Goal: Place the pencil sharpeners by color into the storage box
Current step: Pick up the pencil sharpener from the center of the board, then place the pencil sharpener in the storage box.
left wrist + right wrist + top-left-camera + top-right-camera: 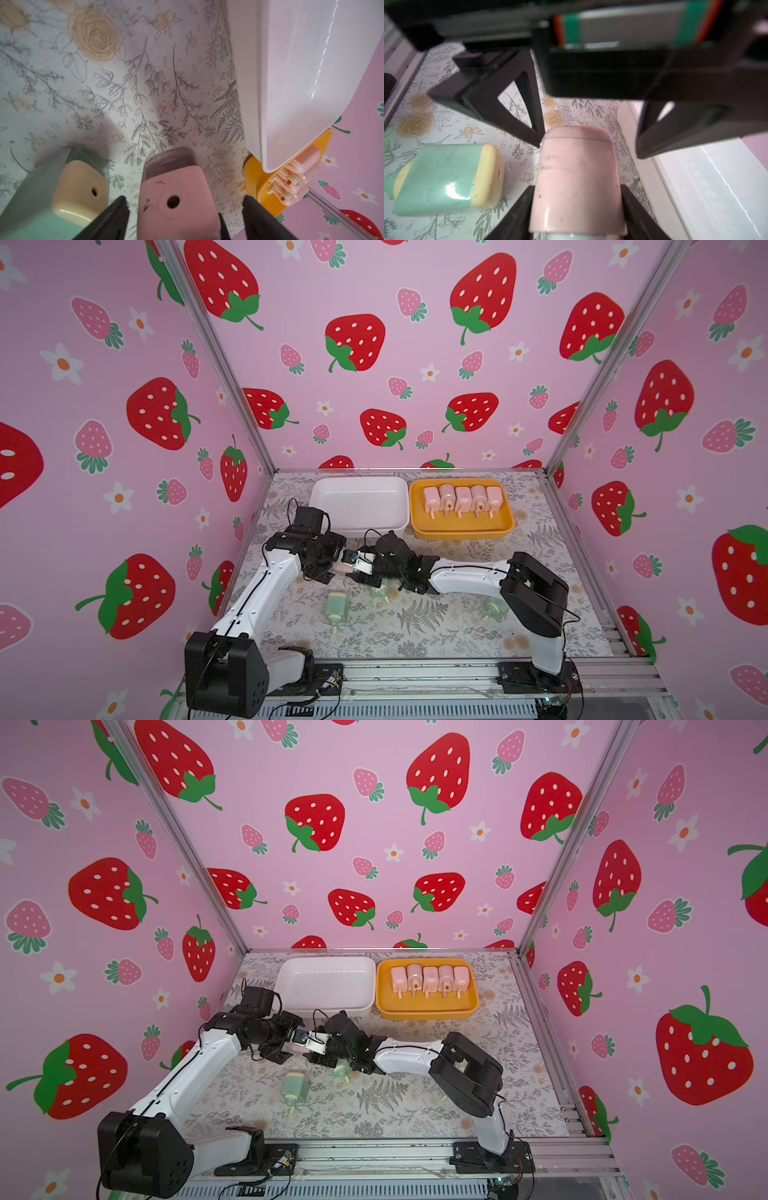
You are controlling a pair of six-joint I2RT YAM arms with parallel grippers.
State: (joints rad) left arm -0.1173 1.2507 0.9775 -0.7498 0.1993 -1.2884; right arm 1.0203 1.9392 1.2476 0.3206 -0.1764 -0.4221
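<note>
Pink sharpener: over mid-tabletop, clamped in right claw; left claw spread apart around its other end. Five pink sharpeners: orange tray, far edge. Three green sharpeners: tabletop, nearer half.

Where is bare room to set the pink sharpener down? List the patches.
The white box looks bare. The orange tray has only its front strip free, before the five pink sharpeners. The mat is open along the front rail. Crowded mid-table: the held pink sharpener, green sharpeners.
</note>
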